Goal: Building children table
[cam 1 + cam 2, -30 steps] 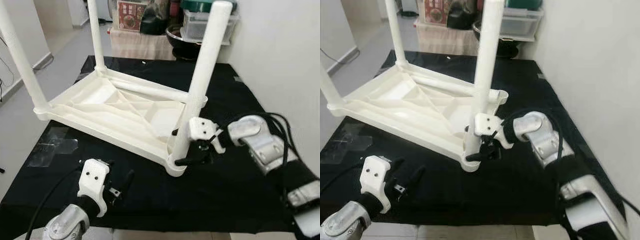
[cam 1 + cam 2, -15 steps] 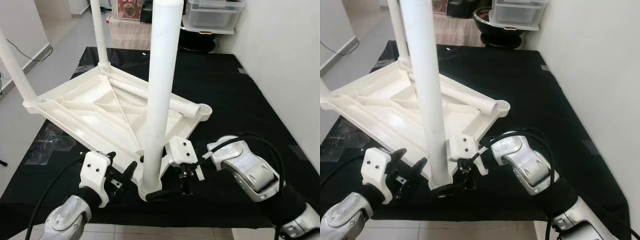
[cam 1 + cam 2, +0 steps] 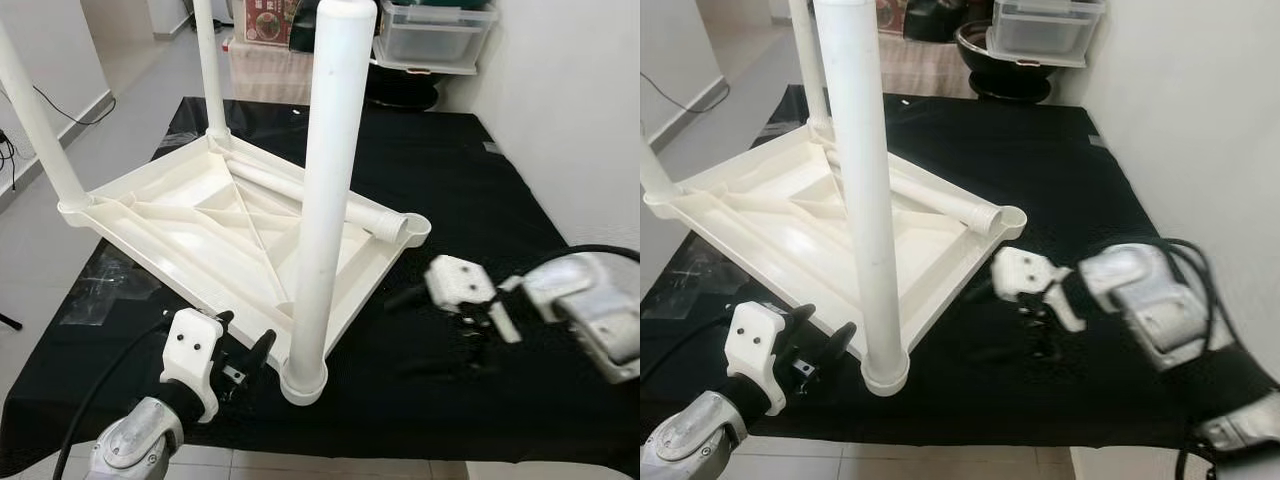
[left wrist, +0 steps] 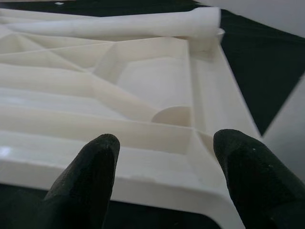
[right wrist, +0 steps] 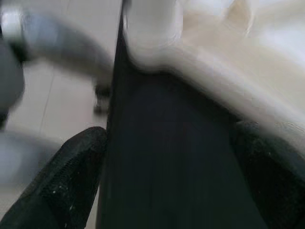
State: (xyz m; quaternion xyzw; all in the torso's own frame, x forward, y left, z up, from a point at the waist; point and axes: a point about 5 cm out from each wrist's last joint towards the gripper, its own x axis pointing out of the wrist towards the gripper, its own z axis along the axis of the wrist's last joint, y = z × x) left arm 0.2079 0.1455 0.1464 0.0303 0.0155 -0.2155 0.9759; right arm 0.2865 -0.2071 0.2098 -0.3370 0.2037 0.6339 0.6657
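A white plastic children's table (image 3: 190, 215) lies upside down on the black cloth (image 3: 470, 190). Three legs stand in its corners: the near leg (image 3: 325, 200), a far leg (image 3: 210, 70) and a left leg (image 3: 35, 110). A fourth leg (image 3: 330, 200) lies loose across the underside, beside the bare corner socket (image 3: 418, 228). My left gripper (image 3: 243, 335) is open just left of the near leg's base; its fingers (image 4: 95, 176) frame the table's rim (image 4: 143, 179). My right gripper (image 3: 415, 333) is open and blurred, to the right of that base and apart from it.
The cloth's front edge runs just below the near leg's base (image 3: 303, 385). A clear plastic sheet (image 3: 105, 290) lies at the left. Storage boxes (image 3: 435, 30) and a dark bowl (image 3: 1000, 50) stand behind. A white wall (image 3: 580, 120) closes the right side.
My right gripper has let go of the near leg's base and drawn back to the right. Before that it pulled the table's corner toward the front edge. The left gripper has barely moved.
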